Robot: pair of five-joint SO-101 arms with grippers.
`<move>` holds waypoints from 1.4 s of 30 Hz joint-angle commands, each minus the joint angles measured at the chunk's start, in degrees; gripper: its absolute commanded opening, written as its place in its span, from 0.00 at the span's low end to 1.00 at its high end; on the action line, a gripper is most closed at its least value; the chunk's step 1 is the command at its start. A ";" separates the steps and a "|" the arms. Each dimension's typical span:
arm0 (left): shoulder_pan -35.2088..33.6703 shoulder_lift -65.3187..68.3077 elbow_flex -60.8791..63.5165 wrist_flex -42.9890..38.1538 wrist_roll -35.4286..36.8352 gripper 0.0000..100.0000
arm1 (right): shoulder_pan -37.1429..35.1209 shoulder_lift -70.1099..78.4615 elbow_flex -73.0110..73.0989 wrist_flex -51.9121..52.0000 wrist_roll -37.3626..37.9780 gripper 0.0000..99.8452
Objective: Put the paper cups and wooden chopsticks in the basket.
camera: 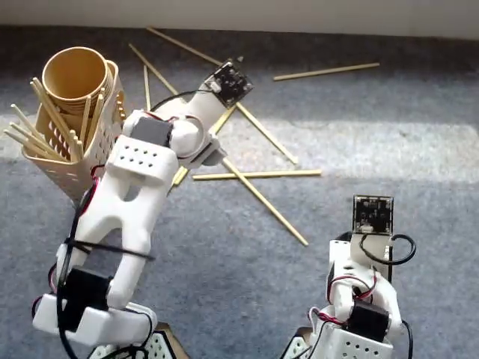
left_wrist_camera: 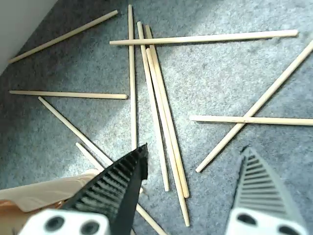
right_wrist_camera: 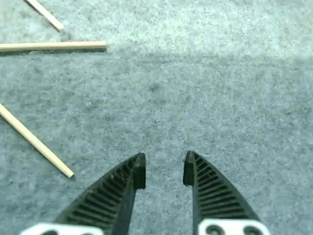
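High view, arm (camera: 135, 187) over chopsticks (camera: 258, 175), grey carpet (camera: 224, 284)

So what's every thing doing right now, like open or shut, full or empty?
basket: holding cups and chopsticks.
paper cups: stacked, inside the basket.
basket chopsticks: sticking up, leaning.
loose chopsticks: lying flat outside the basket, some crossed.
left gripper: open, empty, over loose chopsticks.
right gripper: slightly open, empty.
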State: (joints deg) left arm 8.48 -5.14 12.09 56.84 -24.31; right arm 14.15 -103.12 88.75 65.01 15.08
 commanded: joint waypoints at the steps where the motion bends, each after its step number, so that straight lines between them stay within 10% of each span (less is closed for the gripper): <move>1: -3.82 7.43 -2.77 -2.55 4.31 0.31 | 0.40 0.22 0.22 -1.63 0.79 0.14; 22: -13.23 45.14 -39.87 1.76 8.00 0.36 | -4.44 0.31 2.51 -1.80 0.97 0.14; 42: -5.23 54.55 -67.91 35.25 11.69 0.36 | -4.44 0.31 2.51 -1.89 0.97 0.14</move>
State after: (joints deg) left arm 2.86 50.42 -53.41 92.26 -13.58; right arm 10.55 -103.12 91.47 64.40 15.25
